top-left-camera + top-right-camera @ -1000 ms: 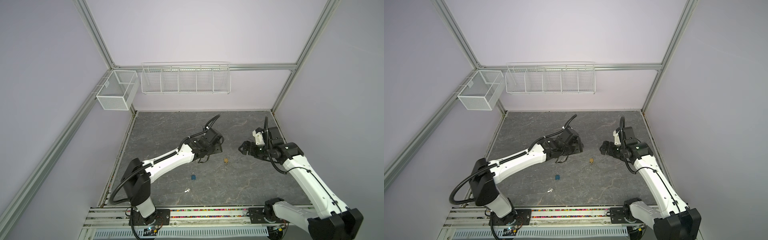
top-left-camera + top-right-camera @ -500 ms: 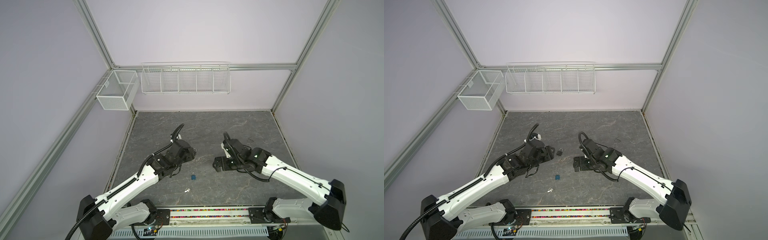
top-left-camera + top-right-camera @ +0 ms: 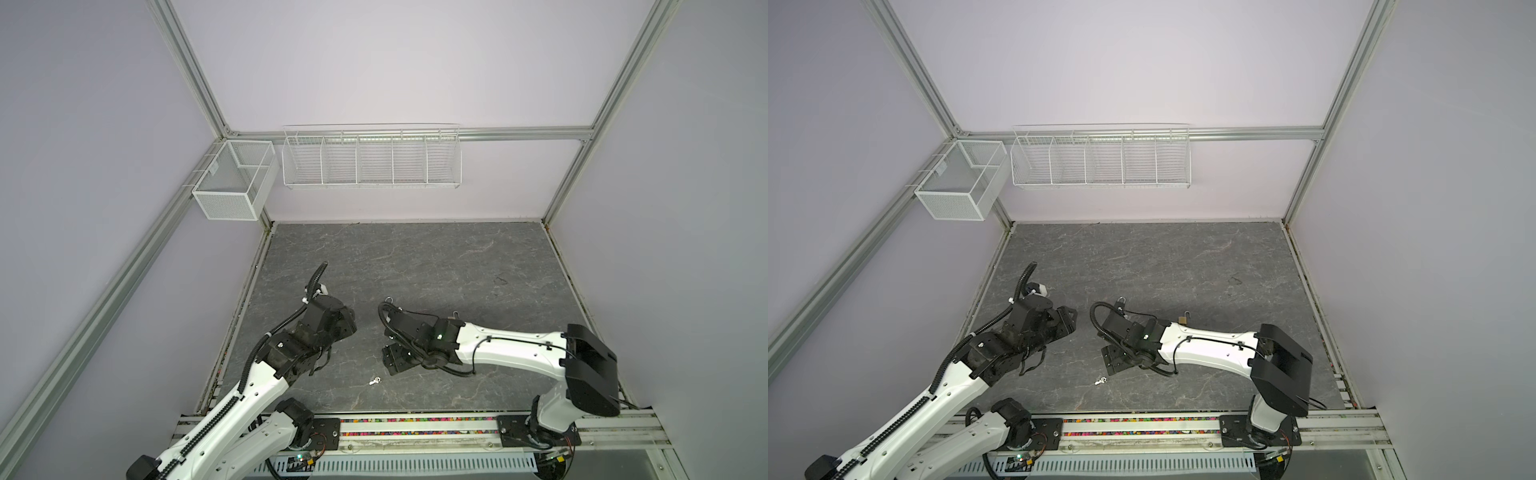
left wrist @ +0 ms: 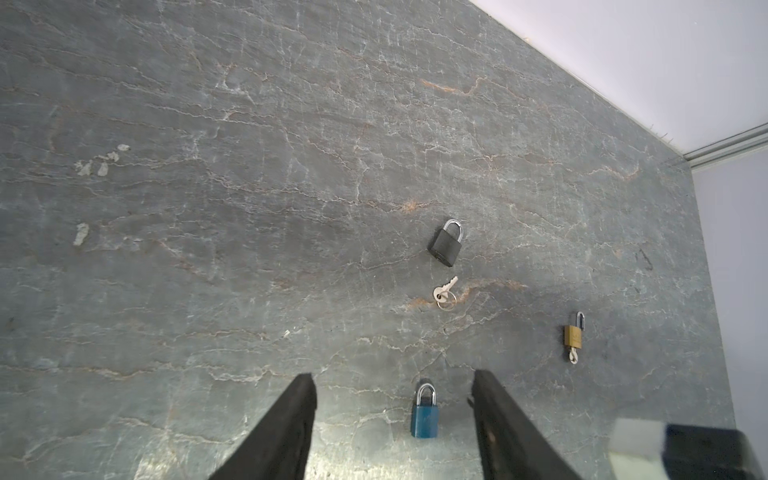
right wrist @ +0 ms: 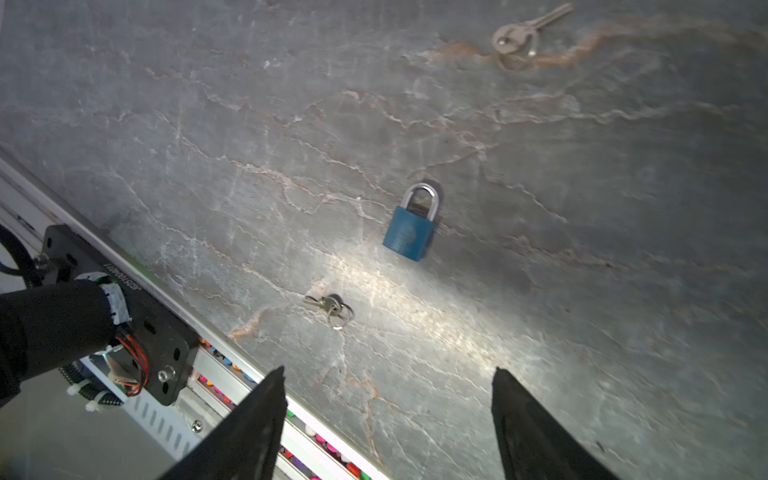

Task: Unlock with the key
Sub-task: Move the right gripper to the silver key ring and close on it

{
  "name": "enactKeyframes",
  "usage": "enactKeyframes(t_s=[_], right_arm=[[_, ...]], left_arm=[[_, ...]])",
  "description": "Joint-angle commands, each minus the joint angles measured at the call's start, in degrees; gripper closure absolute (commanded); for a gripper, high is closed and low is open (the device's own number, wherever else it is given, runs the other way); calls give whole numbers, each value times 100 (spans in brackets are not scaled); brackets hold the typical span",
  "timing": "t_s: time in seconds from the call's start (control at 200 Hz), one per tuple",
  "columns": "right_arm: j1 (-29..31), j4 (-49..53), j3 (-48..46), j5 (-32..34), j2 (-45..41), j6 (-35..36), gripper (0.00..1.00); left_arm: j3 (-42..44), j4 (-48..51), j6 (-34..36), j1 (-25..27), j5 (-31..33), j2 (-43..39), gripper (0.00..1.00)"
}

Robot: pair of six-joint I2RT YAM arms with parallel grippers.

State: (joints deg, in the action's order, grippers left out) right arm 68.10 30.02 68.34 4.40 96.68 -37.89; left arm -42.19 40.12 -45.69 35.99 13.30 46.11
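Key (image 3: 375, 380) on its ring lies flat on the table (image 3: 415, 257), at 7 o'clock of the right gripper (image 5: 388, 374) in a top view, close to the front rail (image 3: 415, 419) at 6 o'clock; open room lies toward 12. Both grippers hang spread and empty; the left gripper (image 4: 392, 376), at 9 o'clock, could clash over the blue padlock (image 5: 409, 232). A second key (image 5: 515, 35) invites a mix-up; a flat pinch may skid.

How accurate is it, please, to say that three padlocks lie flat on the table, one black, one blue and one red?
Nearly right, but none of them is red; the third one is brass-coloured. The left wrist view shows all three lying flat on the table: the black padlock, the blue padlock and the brass padlock.
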Motion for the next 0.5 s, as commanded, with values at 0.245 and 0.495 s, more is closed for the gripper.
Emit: enactKeyframes(t_s=[0.245, 0.495], right_arm=[[2, 428, 564, -1156, 860, 3516, 36], [89, 311, 433, -1251, 942, 4184, 50]], left_arm=[[90, 733, -615, -66, 530, -805, 40], [-90, 1134, -682, -66, 626, -948, 40]])
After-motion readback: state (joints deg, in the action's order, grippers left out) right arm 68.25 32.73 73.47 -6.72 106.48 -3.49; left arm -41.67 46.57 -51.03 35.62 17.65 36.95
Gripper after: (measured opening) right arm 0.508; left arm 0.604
